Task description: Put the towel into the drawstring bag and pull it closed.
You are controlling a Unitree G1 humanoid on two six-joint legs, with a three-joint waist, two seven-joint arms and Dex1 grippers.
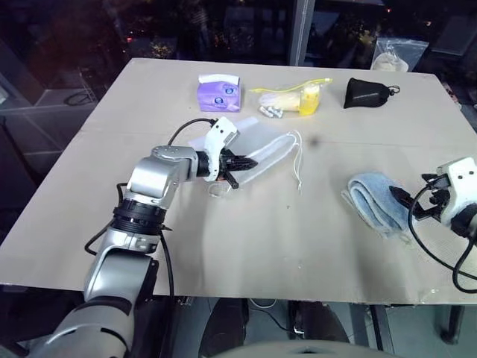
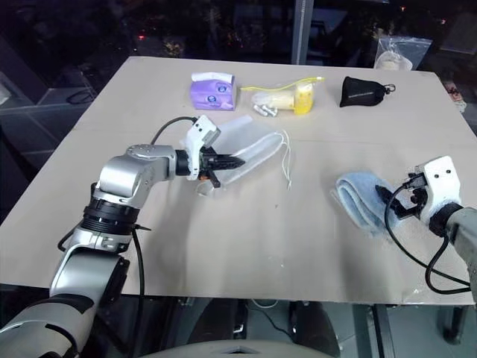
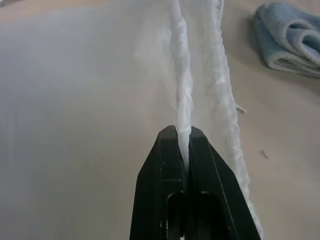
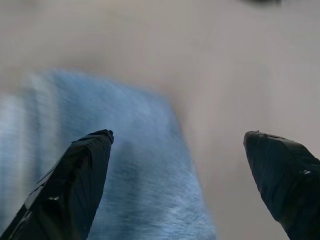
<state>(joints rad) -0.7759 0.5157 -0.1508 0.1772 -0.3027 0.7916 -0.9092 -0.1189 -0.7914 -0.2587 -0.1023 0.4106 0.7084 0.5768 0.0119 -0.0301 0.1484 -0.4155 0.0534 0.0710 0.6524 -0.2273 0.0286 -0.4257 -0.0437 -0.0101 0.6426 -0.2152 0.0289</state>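
Towel (image 1: 376, 200): light-blue folded terry bundle lying flat on the table (image 1: 246, 253), toward 3 o'clock of the table's middle, near the right edge.
Drawstring bag (image 1: 268, 153): translucent white pouch, just above the table's middle, about 11 o'clock from the towel and well apart from it; its near edge is raised off the surface, and its white cords (image 1: 298, 168) trail down onto the table at its right end.
Left gripper (image 1: 242, 165): black fingers pressed together on a fold of the drawstring bag's edge; in the left wrist view the fabric (image 3: 182, 100) runs straight out from between the tips.
Right gripper (image 1: 406, 203): fingers spread wide, holding nothing, at the towel's 3 o'clock side, just beside it; in the right wrist view one fingertip (image 4: 95, 145) sits over the blue cloth, the other over bare table.
Far edge, 12 o'clock: purple tissue pack (image 1: 218, 92), clear zip bag (image 1: 294, 98) with yellow contents, small black pouch (image 1: 367, 92), in a row from left to right.
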